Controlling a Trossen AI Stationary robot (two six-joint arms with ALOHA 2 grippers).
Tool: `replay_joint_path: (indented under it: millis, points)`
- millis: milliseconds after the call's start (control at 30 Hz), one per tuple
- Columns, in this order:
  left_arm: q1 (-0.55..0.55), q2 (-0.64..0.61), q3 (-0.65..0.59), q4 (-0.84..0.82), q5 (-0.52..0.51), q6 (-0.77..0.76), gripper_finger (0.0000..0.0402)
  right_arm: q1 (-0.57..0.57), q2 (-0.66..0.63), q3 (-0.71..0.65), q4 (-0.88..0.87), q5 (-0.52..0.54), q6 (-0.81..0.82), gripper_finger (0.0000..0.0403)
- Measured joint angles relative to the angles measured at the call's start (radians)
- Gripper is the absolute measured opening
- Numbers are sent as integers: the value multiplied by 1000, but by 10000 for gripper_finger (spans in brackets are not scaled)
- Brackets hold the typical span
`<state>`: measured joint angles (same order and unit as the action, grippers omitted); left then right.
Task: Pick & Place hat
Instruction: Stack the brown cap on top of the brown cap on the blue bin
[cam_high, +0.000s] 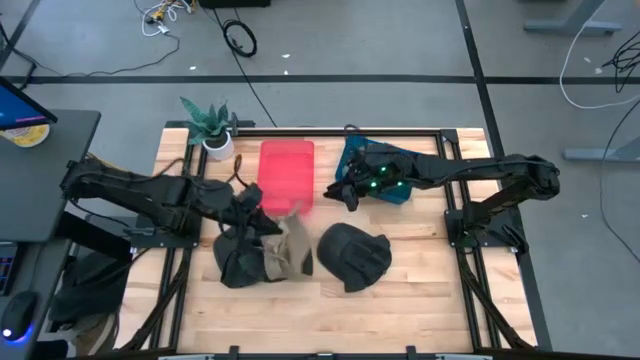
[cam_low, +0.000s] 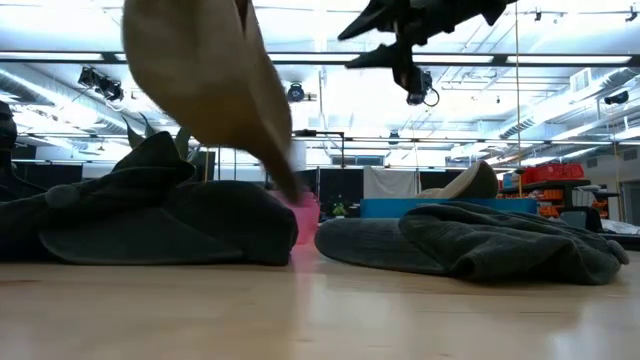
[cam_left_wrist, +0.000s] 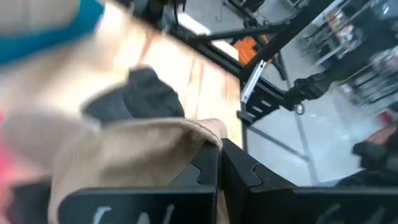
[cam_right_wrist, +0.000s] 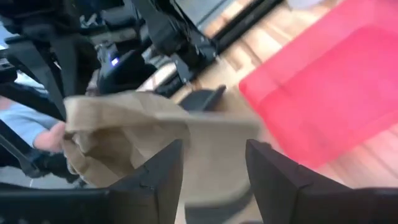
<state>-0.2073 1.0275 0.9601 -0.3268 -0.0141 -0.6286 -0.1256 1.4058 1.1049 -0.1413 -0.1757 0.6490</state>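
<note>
No readable text, label, brand, number or sign in any view. Pale marks on dark panel at bottom of left wrist view: too blurred to read. Glowing screen at far left edge of high view: content illegible. Distant orange and blue shapes in low view background: no lettering legible.
</note>
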Motion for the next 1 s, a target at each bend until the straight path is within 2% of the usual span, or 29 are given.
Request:
replay_joint_path:
  millis: [200, 367, 533, 633, 900, 1000]
  points:
    - [1, 0, 233, -214, -56, 234, 4, -39, -64, 0, 16, -6, 42, 175]
    - [1, 29, 395, -396, -92, 387, 3, -69, -67, 0, 23, -94, 111, 175]
    - [1, 98, 531, -579, -124, 528, 3, -71, -45, 0, 29, -106, 52, 186]
    - [1, 146, 594, -629, -116, 585, 3, -72, -25, 0, 49, -105, -11, 201]
    - [0, 255, 754, -639, -58, 641, 3, -87, 42, 0, 99, -106, -174, 258]
    - [0, 281, 819, -656, -53, 651, 3, -89, 65, 0, 103, -147, -199, 277]
